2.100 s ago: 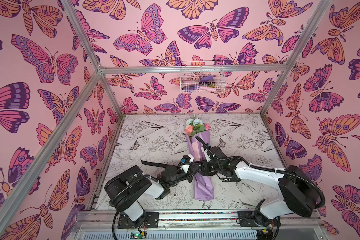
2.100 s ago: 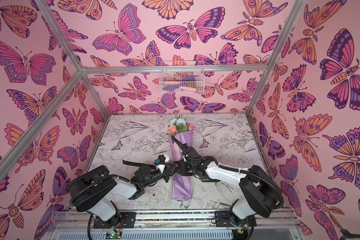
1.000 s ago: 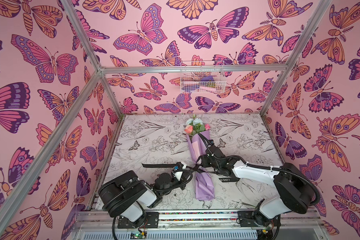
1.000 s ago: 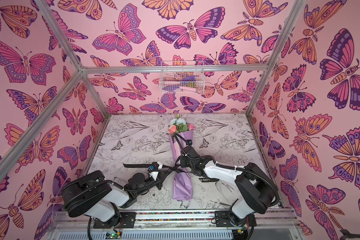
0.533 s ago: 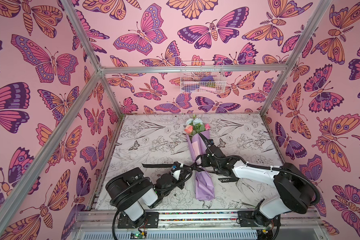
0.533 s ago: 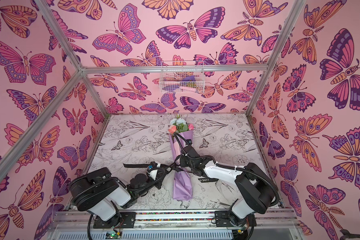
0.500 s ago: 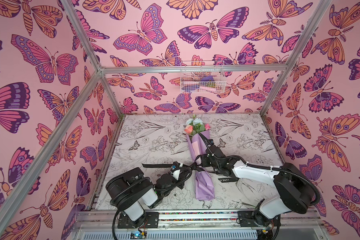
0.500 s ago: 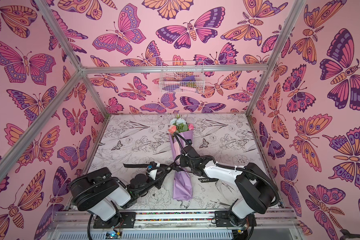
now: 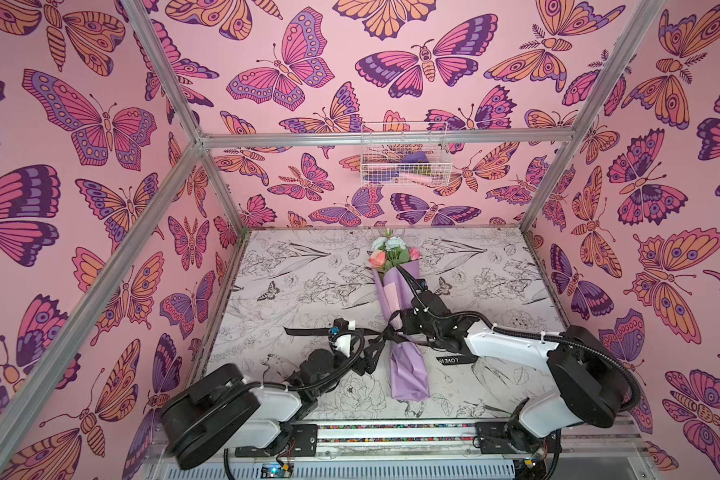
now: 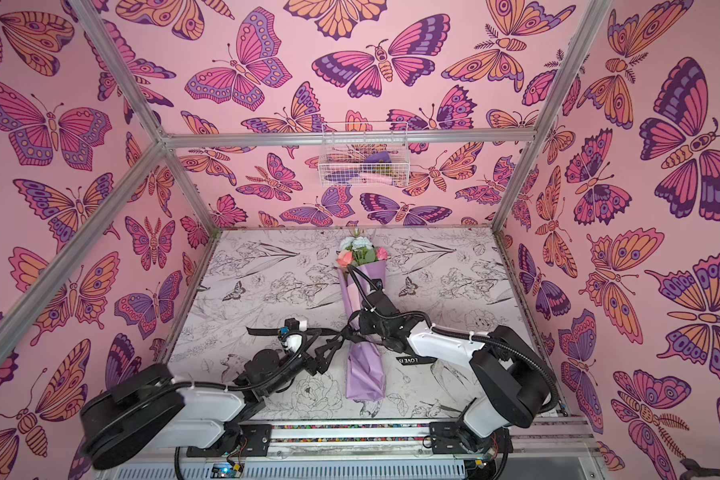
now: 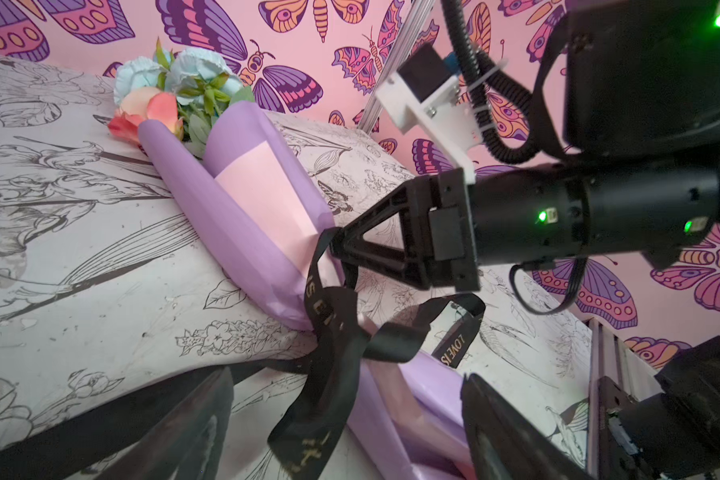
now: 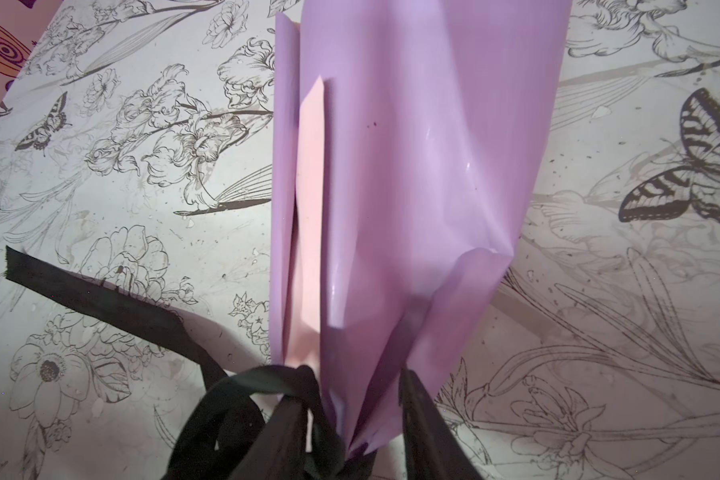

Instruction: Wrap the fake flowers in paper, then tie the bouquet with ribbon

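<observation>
The bouquet of fake flowers (image 9: 408, 365) (image 10: 364, 370) lies along the table in lilac-and-pink paper (image 12: 412, 166), its coral and pale blue blooms (image 11: 171, 87) at the far end. A black ribbon (image 9: 308, 331) (image 11: 329, 332) is knotted round its waist. My left gripper (image 9: 371, 353) (image 11: 341, 424) stands open just left of the knot, with a loose ribbon tail hanging between its fingers (image 11: 495, 415). My right gripper (image 9: 395, 328) (image 12: 350, 415) is part shut on a loop of the ribbon at the waist, right beside the knot.
A ribbon tail with pale lettering (image 9: 449, 360) lies on the table (image 9: 308, 282) to the right of the wrap, under my right arm. A white wire basket (image 9: 404, 160) hangs on the back wall. Butterfly-printed walls and metal posts close in the table.
My left gripper has opened and let go of the ribbon tail, after drawing it leftward. The knot sits loose at the waist. My right gripper has stayed put over the wrap.
</observation>
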### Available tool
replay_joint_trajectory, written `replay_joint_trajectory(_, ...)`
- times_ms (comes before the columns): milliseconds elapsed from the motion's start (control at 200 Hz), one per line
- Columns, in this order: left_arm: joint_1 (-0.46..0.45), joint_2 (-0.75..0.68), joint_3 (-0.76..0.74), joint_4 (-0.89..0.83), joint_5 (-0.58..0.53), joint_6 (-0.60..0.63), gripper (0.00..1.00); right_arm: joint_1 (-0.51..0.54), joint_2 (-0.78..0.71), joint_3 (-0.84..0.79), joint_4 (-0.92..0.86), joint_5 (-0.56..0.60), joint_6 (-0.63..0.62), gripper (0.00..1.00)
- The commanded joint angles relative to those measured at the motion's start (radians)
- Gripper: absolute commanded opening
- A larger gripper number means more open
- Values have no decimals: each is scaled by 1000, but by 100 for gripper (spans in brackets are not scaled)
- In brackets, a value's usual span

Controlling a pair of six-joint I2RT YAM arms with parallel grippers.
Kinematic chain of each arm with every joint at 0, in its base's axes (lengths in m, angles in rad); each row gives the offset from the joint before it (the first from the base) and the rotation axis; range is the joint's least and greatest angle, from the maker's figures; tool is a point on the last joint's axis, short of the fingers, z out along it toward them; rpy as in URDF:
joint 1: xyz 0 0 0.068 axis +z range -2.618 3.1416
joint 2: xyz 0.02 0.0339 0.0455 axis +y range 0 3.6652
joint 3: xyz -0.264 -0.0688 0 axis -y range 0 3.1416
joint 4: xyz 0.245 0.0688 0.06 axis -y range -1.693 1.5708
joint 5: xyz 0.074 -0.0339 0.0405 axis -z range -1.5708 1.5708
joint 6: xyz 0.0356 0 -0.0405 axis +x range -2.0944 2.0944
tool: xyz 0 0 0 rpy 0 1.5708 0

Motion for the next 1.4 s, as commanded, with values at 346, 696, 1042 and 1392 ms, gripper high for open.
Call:
replay_joint_trajectory(346,49,46,543,-891,13,260,79,-5,-15,4,9,1,2,38)
replay_joint_trajectory(696,115,315,686,-891,113,248,72,-5,-27,-1,3,3,3,38)
replay_joint_trajectory(1042,133,374,712,-859,205,253,51,-5,-39,-2,0,-16,2,38)
replay_joint_trajectory(1392,135,387,722,-831,206,239,6,-5,-89,-27,-39,-43,-8,38)
